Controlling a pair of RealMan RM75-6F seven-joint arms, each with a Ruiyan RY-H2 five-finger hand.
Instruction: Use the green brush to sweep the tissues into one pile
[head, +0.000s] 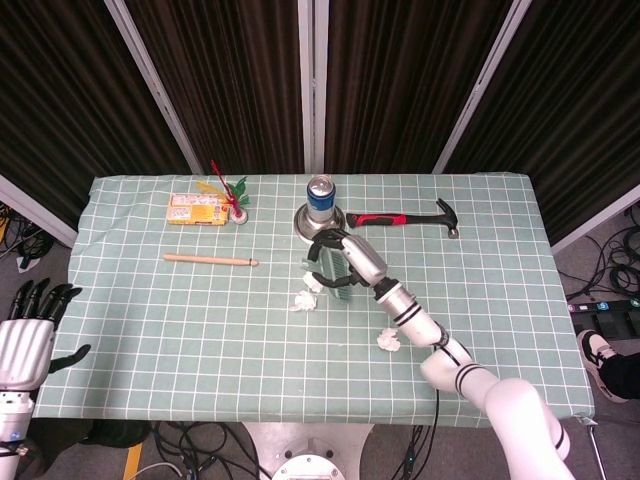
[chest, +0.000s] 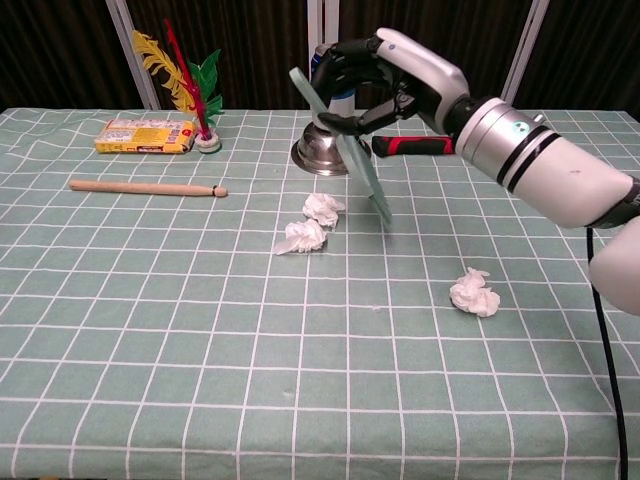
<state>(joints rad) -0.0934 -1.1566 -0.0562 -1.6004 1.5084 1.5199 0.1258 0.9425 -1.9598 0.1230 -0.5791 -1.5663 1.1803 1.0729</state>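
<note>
A bench (head: 150, 330) covered in a pale green cloth with a white grid fills the middle of the head view. Behind it, at twelve o'clock, hang dark pleated curtains (head: 240, 80), split by pale metal posts (head: 307, 90) that rise straight at the centre and slant outward at ten and two o'clock. Grey floor (head: 600, 250) shows at three o'clock, with black cables (head: 612, 290) lying on it just off the bench's edge. More tangled cables (head: 190, 440) lie under the bench's near edge at six o'clock, and others at nine o'clock. The light is even and falls from overhead.
</note>
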